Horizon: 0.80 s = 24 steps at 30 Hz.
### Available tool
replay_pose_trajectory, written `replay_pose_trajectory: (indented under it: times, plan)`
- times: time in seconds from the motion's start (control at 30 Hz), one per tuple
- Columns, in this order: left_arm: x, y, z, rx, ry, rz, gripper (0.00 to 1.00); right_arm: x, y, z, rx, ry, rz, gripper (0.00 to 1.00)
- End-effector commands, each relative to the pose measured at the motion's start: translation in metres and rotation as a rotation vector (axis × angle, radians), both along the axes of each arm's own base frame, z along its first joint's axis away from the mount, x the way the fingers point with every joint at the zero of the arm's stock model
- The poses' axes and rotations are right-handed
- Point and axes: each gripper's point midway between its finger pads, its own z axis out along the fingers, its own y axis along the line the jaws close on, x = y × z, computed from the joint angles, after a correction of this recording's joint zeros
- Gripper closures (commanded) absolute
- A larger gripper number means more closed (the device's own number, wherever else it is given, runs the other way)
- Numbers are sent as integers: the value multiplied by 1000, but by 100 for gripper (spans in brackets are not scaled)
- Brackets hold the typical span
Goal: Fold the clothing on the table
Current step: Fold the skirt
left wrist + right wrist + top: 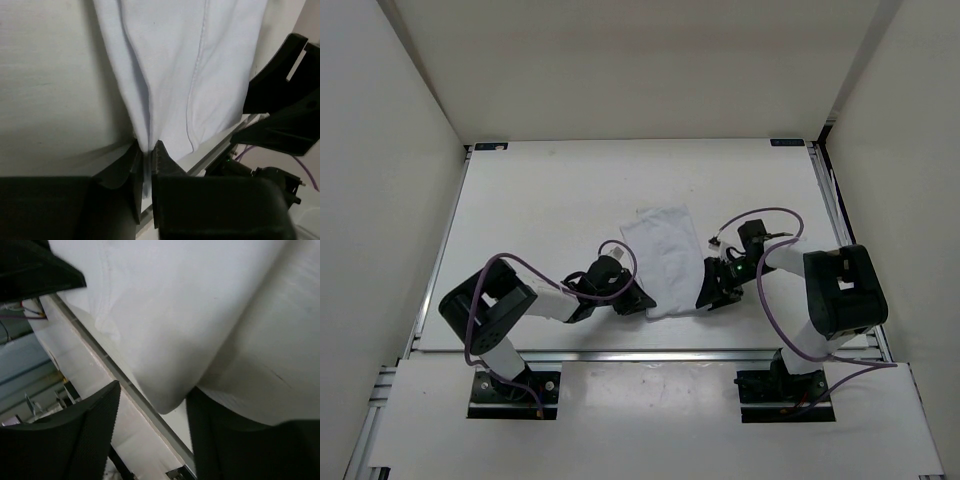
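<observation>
The white clothing [662,258] lies folded lengthwise on the table [545,200], its near end close to the front rail. My left gripper [638,300] sits at the near left corner of the clothing. In the left wrist view that gripper [148,147] is shut on a pinched fold of the clothing [200,60]. My right gripper [710,295] is at the near right corner. In the right wrist view it [155,390] stands open around a rounded corner of the clothing [190,315]. One finger [220,440] lies against the fabric and the other stays apart.
A metal rail [650,352] runs along the table's near edge close to both grippers. White walls [390,170] stand at the left, right and back. Purple cables [760,215] loop over both arms.
</observation>
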Motion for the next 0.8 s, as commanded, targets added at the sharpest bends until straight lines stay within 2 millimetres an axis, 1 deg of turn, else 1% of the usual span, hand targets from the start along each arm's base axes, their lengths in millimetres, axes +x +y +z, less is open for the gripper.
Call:
replay_pose_trajectory:
  times: [0.0,0.03,0.07,0.1,0.13,0.17,0.2,0.23,0.27,0.3,0.33,0.4,0.43,0.53,0.57,0.6,0.63,0.67,0.7,0.77]
  plan:
    - [-5,3,-4,6,-6,-3,87,10,-4,-6,-19,-57,-7,43]
    - [-2,4,-3,3,-12,1,92,11,-5,-6,-18,-60,-11,52]
    - [-2,4,0,-6,-13,-1,99,14,-7,-4,-22,-75,-25,64]
    - [-1,3,1,-13,-12,-3,100,12,-5,-3,-16,-79,-20,72]
    - [2,3,3,-19,-23,3,100,16,-6,0,-4,-88,-35,75]
    - [4,3,6,-23,-32,11,100,22,-8,3,-1,-106,-47,82]
    - [6,2,10,-33,-39,13,100,20,-5,7,23,-114,-41,90]
    - [8,1,16,-43,-44,20,100,25,-6,15,45,-136,-49,95]
    - [11,0,20,-50,-51,22,100,26,-7,16,53,-136,-56,100]
    - [14,-1,29,-64,-65,24,100,27,-7,25,80,-147,-58,100]
    - [16,0,30,-58,-61,27,100,28,-7,30,93,-158,-56,100]
    - [14,-4,38,-59,-57,2,100,25,-6,37,102,-167,-35,100]
    - [12,-4,42,-60,-50,-4,100,18,-5,38,99,-170,-1,100]
    - [-4,-3,46,-58,-8,-48,100,-2,-5,39,79,-199,90,100]
    - [-12,-4,51,-60,6,-69,100,-9,-6,42,69,-222,121,100]
    - [-17,-2,54,-57,1,-77,100,-14,-5,42,69,-235,148,100]
    - [-20,-2,58,-67,7,-86,100,-20,-5,49,79,-264,181,100]
    - [-25,-2,63,-71,8,-101,100,-29,-6,49,83,-256,202,99]
    - [-29,-1,71,-79,1,-109,100,-27,-6,55,85,-283,205,100]
    - [-37,5,76,-87,13,-116,100,-28,-8,70,121,-317,204,100]
